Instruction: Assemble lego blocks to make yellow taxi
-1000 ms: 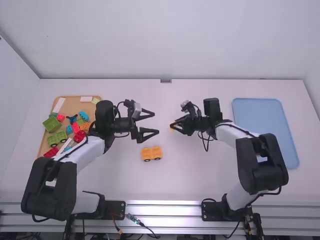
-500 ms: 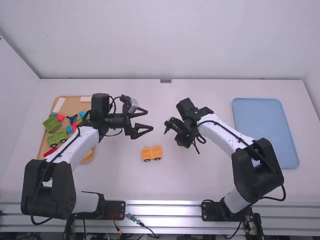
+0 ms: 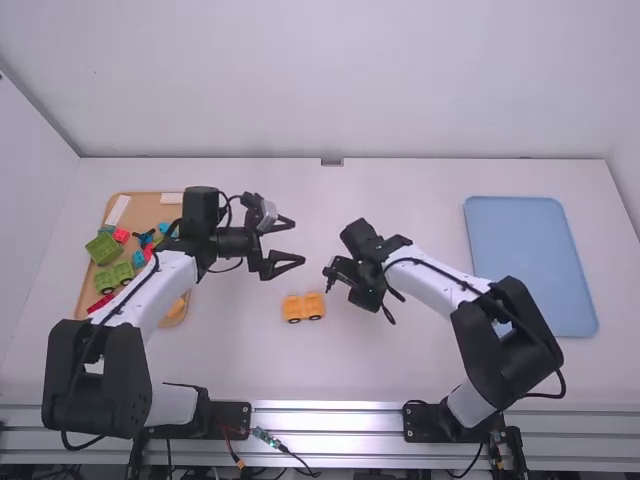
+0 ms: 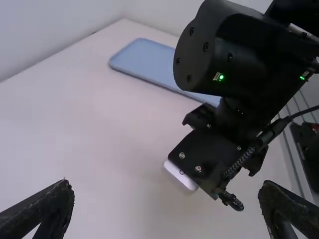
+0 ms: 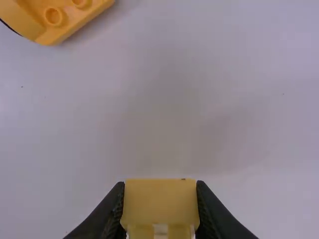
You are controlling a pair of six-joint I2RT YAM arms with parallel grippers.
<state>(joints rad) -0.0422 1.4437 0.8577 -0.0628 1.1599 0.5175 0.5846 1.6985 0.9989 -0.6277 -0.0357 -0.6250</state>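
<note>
Table (image 3: pixel 240 365), 1 yellow block (image 5: pixel 160 203) in right claw (image 3: pixel 367 297)

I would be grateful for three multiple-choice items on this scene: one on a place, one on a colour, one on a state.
1. Where is the orange wheeled plastic base?
A) on the metal rail
B) on the white table
C) against the back wall

2. What colour is the flat rectangular tray?
A) red
B) green
C) blue

3. How is the right gripper?
A) closed on a yellow plastic block
B) open wide
C) closed on nothing

1 B: table surrounds it.
2 C: its surface is light blue.
3 A: fingers press the block's two sides.
</note>
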